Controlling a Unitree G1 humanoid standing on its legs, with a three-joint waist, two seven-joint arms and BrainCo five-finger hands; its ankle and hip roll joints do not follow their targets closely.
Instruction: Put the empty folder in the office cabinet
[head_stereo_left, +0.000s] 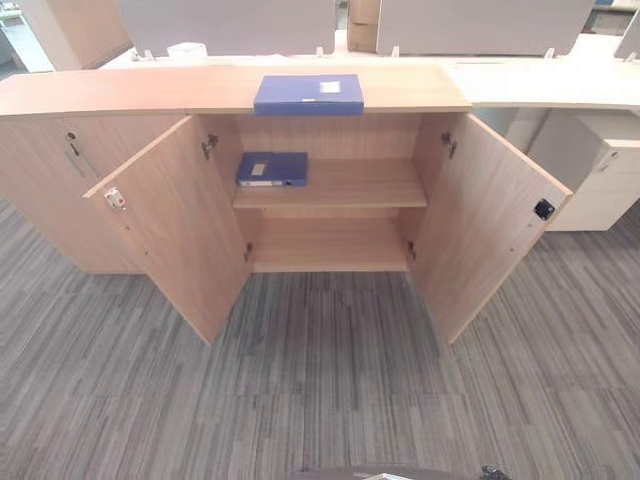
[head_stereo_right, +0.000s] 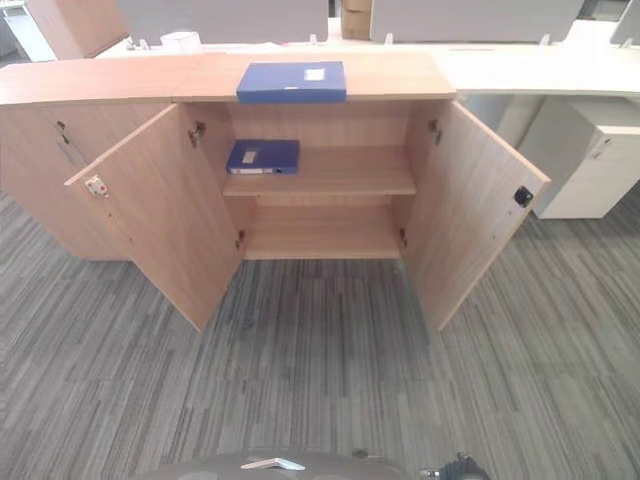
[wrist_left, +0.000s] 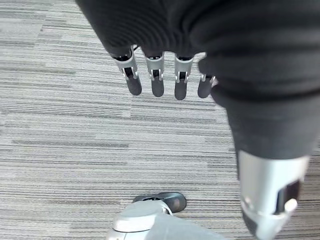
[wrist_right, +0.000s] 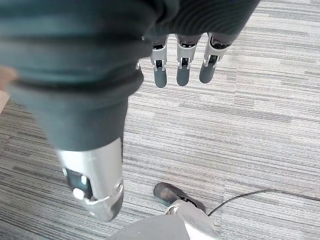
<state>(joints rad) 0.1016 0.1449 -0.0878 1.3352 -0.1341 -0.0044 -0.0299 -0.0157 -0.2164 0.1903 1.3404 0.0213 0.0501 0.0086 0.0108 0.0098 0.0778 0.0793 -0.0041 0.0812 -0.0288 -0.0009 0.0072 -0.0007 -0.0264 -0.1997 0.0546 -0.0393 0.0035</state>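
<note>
A flat blue folder (head_stereo_left: 308, 94) with a small white label lies on top of the wooden cabinet (head_stereo_left: 420, 90), above its two open doors. A second blue folder (head_stereo_left: 272, 168) lies on the upper shelf (head_stereo_left: 350, 188). Both are well apart from the left hand (wrist_left: 160, 75) and right hand (wrist_right: 182, 62), which hang over the grey carpet (head_stereo_left: 320, 390), fingers straight and relaxed, holding nothing.

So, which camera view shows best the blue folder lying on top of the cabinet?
The left eye view: the blue folder lies flat on the cabinet top, fully visible. The right eye view shows it too, nearer the upper edge. Both wrist views face the carpet.
</note>
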